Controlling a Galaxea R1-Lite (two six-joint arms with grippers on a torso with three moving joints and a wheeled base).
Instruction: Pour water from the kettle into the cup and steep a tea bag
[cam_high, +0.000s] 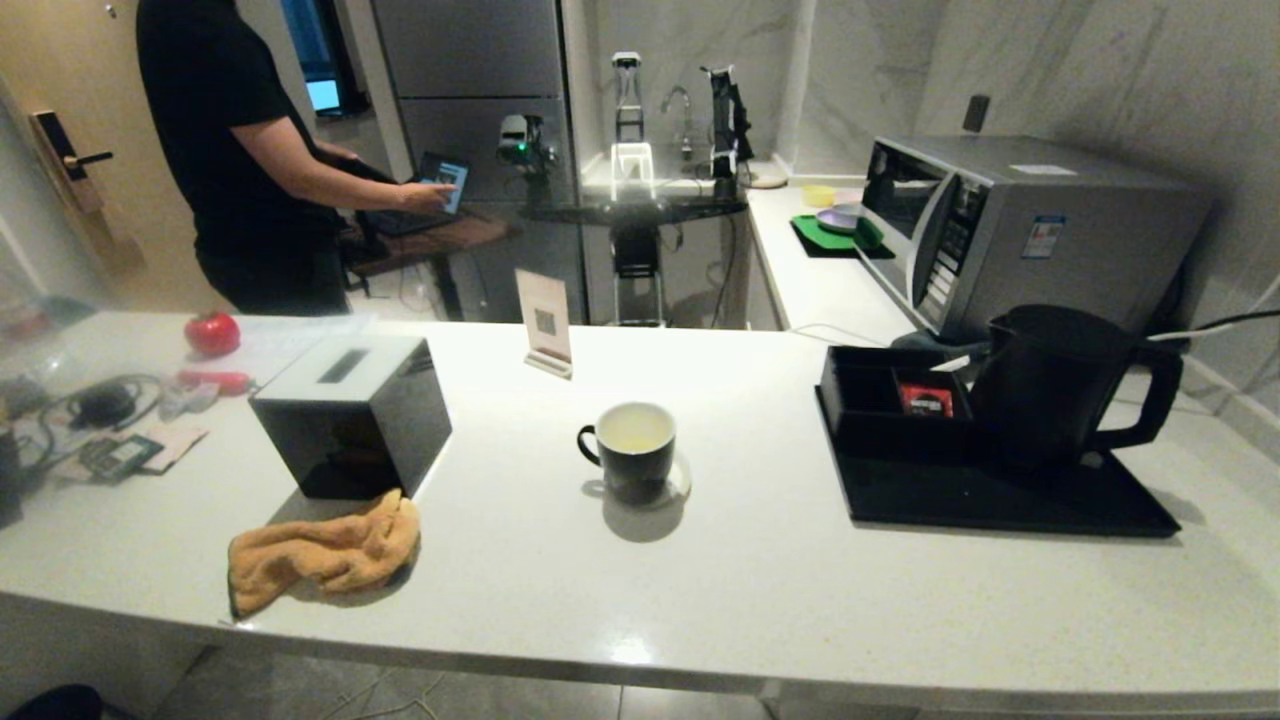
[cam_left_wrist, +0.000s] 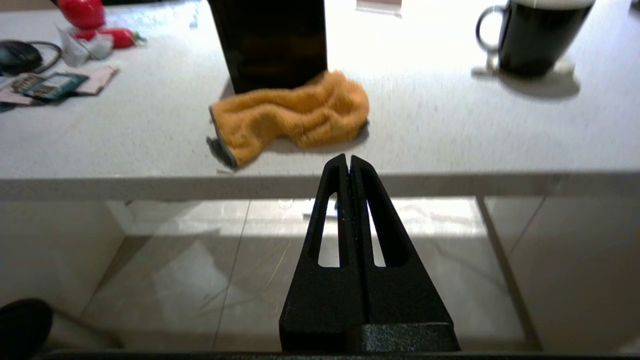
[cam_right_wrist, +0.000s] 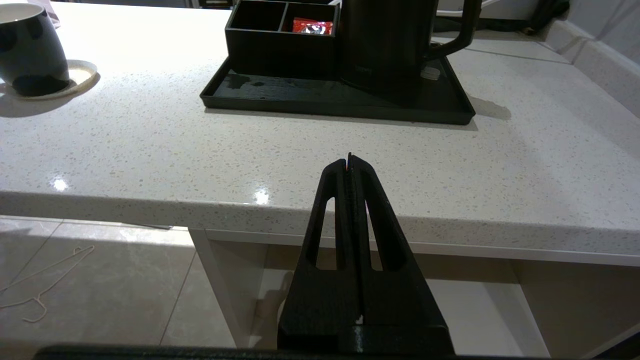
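Both grippers' fingers together, above counter height: left gripper (cam_left_wrist: 348, 159), right gripper (cam_right_wrist: 349, 157); head view omits both.

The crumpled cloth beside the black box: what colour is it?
Orange-yellow cloth; clearest in the left wrist view.

The cup (cam_high: 632, 452), black outside and white inside, stood upright on a pale coaster, its handle turned left. Faintly yellowish water (cam_high: 635, 430) filled it. To the right of the cup, well apart, the tall black kettle (cam_high: 1060, 385) stood upright, handle pointing away from the cup.
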